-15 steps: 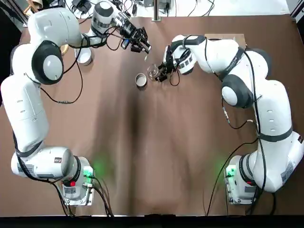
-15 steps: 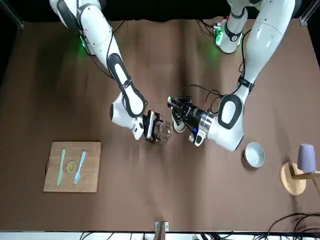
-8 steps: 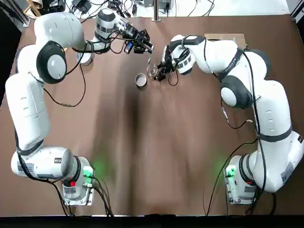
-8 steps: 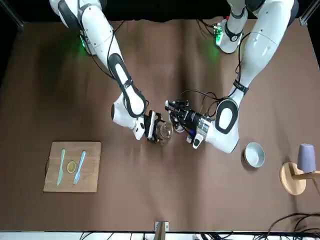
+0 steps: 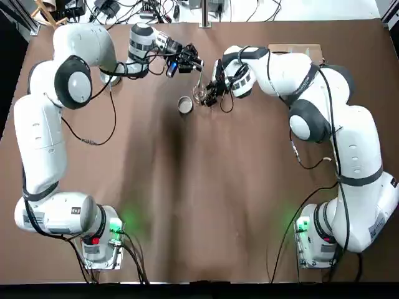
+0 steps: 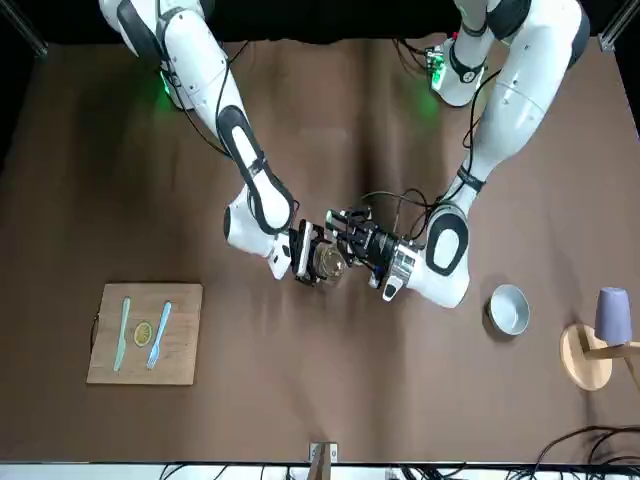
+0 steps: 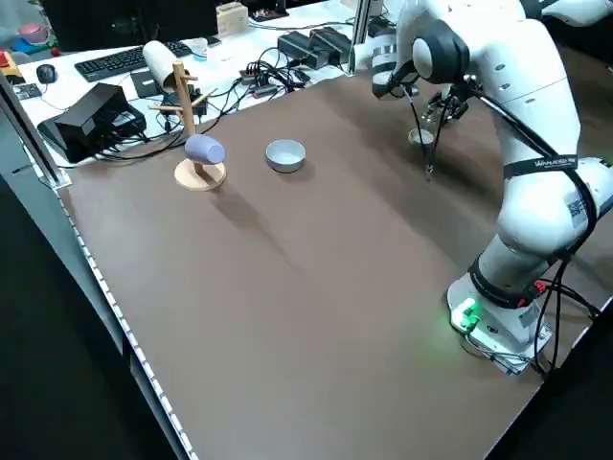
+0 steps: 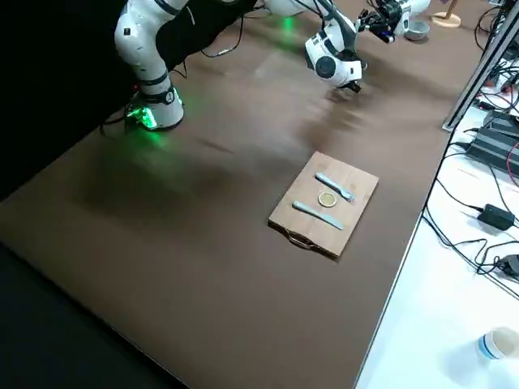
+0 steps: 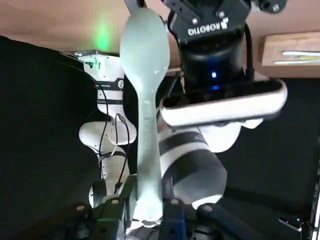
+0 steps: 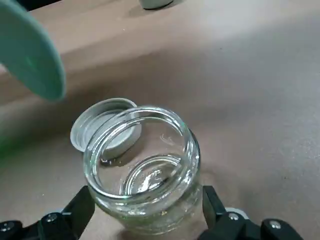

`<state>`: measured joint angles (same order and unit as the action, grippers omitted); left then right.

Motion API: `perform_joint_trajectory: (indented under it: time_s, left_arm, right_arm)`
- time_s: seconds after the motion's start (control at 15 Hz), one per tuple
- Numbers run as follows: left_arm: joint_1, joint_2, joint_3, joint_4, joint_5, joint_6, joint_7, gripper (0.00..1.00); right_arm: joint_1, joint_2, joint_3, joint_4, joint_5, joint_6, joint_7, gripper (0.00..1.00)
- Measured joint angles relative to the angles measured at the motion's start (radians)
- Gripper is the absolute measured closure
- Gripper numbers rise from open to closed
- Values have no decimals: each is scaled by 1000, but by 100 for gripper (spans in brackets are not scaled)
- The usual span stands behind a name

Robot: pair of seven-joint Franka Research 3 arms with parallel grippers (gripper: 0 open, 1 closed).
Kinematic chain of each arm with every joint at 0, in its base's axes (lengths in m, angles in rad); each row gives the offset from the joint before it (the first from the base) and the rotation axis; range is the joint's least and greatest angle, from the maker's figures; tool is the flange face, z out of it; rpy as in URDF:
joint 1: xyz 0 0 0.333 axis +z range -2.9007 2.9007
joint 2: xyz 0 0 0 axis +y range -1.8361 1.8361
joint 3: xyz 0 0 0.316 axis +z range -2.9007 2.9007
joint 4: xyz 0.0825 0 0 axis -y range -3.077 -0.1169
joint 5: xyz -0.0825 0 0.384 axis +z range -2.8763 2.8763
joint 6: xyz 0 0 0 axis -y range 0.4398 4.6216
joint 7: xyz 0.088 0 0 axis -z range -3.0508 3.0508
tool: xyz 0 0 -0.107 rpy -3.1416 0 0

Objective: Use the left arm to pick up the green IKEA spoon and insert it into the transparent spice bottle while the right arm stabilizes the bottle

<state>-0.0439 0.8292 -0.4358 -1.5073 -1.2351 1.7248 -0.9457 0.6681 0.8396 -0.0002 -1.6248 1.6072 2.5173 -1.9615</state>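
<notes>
Two hands meet at the table's (image 5: 187, 205) far middle. The left hand (image 5: 184, 60) pinches the green IKEA spoon (image 9: 146, 110) by its handle end; the bowl leads, its long axis sloping down toward the transparent spice bottle (image 10: 142, 167), which stands upright, clamped between the right hand's (image 5: 212, 92) fingers. Best to centre the bowl over the mouth, then lower slowly.
</notes>
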Motion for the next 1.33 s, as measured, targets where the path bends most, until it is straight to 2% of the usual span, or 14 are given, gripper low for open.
perform_joint_trajectory:
  time_s: [0.2, 0.73, 1.07, 1.33]
  left_arm:
    - [0, 36, 0, 2, 0, 0, 5, 76]
    - [-3, 52, 28, 6, 0, 2, 9, 76]
    - [-7, 81, 28, 12, -1, 78, 56, 76]
    - [-9, 92, 28, 17, -1, 87, 63, 76]
  right_arm:
    - [0, 0, 0, 0, 0, 0, 0, 6]
    - [0, 1, -1, 3, 0, 0, 0, 10]
    - [0, 1, -1, 3, 0, 1, 0, 10]
    - [0, 1, -1, 3, 0, 1, 0, 10]
